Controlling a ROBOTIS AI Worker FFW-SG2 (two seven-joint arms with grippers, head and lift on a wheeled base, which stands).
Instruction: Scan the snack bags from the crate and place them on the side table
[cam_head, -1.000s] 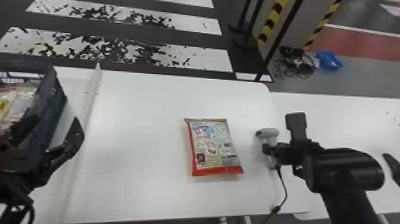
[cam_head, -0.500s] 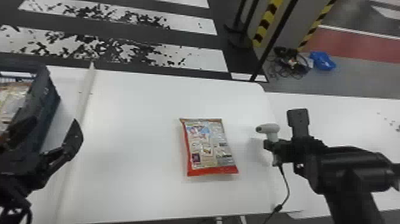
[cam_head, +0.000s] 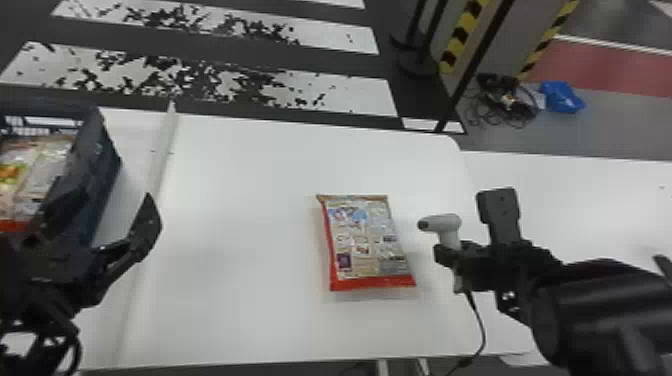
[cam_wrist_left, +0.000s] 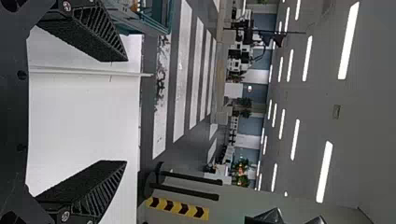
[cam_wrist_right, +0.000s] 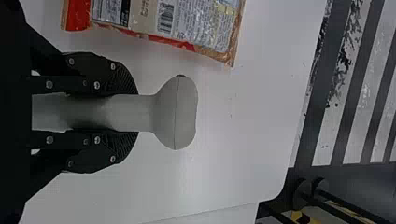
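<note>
My left gripper (cam_head: 107, 212) stands open beside the right wall of the dark crate (cam_head: 102, 165), which holds several snack bags (cam_head: 42, 167). The left wrist view has the same gripper (cam_wrist_left: 123, 111) with a wide gap between its black fingers. At the right, my right gripper (cam_head: 452, 250) is shut on the handle of the white scanner (cam_head: 447, 225), whose head points left. One red-edged snack bag (cam_head: 367, 242) lies flat on the white table, left of the scanner. In the right wrist view, the right gripper (cam_wrist_right: 135, 113) clasps the scanner (cam_wrist_right: 177, 113), with the bag (cam_wrist_right: 173, 23) close by.
A thin raised divider (cam_head: 162, 150) runs along the white table (cam_head: 240, 200) between crate and bag. The scanner's cable (cam_head: 481, 330) hangs toward the table's front edge. Another white surface (cam_head: 575, 200) adjoins at the right. Striped posts (cam_head: 462, 37) stand behind on the floor.
Held in my right gripper, the scanner has come left, closer to the bag. The whole head view has swayed slightly. My left gripper stays open near the crate.
</note>
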